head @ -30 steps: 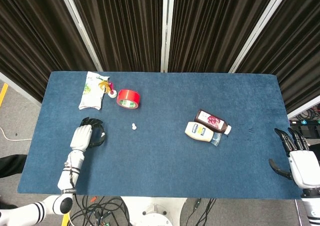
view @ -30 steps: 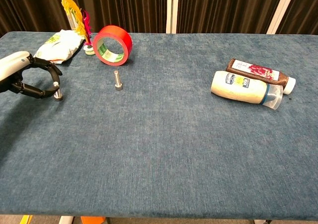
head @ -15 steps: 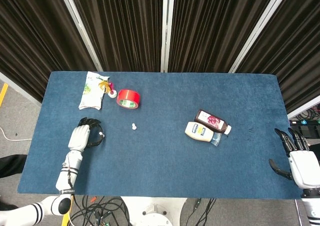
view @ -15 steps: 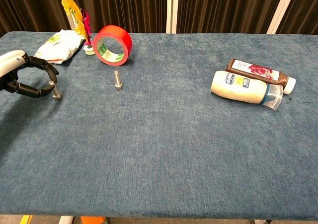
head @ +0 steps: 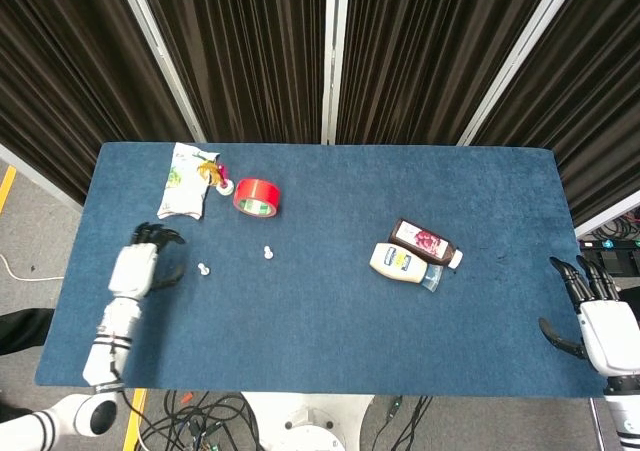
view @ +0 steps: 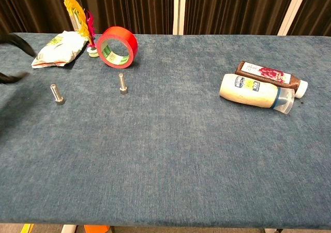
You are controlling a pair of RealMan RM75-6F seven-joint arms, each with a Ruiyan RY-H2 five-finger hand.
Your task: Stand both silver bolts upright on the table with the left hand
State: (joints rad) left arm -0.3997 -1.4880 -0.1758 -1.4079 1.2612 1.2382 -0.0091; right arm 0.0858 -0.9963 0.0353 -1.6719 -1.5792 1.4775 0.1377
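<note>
Blue felt desk [head: 330, 301] before dark curtains [head: 260, 51]. Both silver bolts [view: 57, 94] [view: 122, 83] stand upright near red tape [view: 118, 47]. Left hand [head: 135, 263] empty, fingers seemingly apart; right hand [head: 600, 321] spread, empty.

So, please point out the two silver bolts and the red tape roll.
left bolt [view: 56, 94], chest view, on its shaft
right bolt [view: 122, 82], chest view, on its shaft
red tape roll [view: 120, 40], chest view, on its red outer band
</note>
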